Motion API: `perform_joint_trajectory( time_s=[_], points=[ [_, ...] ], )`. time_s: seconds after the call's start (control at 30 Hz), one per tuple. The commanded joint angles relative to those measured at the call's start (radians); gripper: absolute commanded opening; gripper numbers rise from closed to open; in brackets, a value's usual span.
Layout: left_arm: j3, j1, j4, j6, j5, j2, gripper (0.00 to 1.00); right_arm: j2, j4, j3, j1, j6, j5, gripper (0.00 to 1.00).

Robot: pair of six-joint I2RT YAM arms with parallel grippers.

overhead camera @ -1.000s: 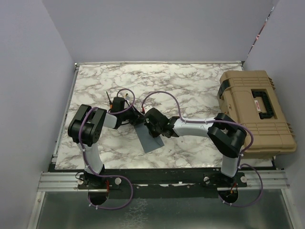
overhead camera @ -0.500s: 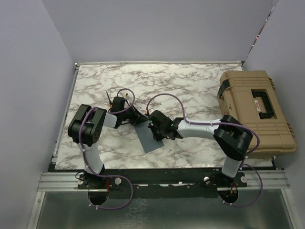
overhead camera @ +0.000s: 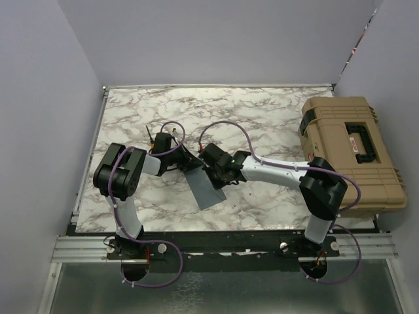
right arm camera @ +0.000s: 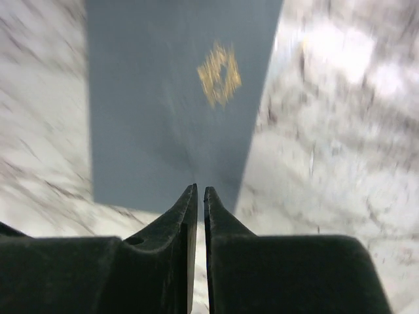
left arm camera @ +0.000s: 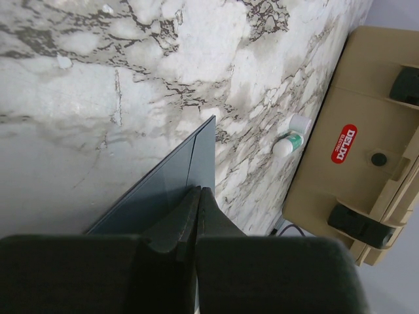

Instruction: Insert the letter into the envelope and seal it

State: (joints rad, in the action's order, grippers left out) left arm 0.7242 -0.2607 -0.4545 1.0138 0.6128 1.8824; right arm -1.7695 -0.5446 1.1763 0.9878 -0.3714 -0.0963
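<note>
The envelope [overhead camera: 208,191] lies flat on the marble desk [overhead camera: 262,124], left of the middle and nearer the near edge than the far one, slanting from far-left to near-right. It sits where it did a second ago.

The left pincer [left arm camera: 198,196] is clamped tight on the far-left end of the envelope. The grey-blue sheet runs straight out from between its closed fingertips, and that arm has not shifted.

The right arm is what has moved. Half a second ago its wrist sat lower over the envelope's right edge. Now it has risen a little and turned slightly. The right pincer [right arm camera: 200,193] has its jaws all but closed, with only a thin slit between them and nothing visible in that slit. Its tips hover at the envelope's near end, and the gold mark [right arm camera: 219,73] lies further along the paper. The right wrist view is blurred.

The tan case [overhead camera: 340,157] stands at the right edge, with a small white bottle [left arm camera: 291,136] just beside it.
</note>
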Motion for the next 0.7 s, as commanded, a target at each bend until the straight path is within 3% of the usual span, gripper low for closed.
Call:
perform_joint_trajectory(
  time_s=[0.0, 0.27, 0.67],
  points=[
    [-0.027, 0.016, 0.136, -0.054, -0.106, 0.049, 0.0, -0.098, 0.027, 0.142, -0.015, -0.034, -0.077, 0.13],
    [-0.043, 0.016, 0.104, -0.008, -0.069, 0.052, 0.0, -0.248, 0.111, 0.27, -0.058, -0.042, -0.014, 0.13],
    [-0.045, 0.016, 0.101, 0.007, -0.066, 0.068, 0.0, -0.304, 0.093, 0.242, -0.05, 0.054, 0.09, 0.14]
  ],
)
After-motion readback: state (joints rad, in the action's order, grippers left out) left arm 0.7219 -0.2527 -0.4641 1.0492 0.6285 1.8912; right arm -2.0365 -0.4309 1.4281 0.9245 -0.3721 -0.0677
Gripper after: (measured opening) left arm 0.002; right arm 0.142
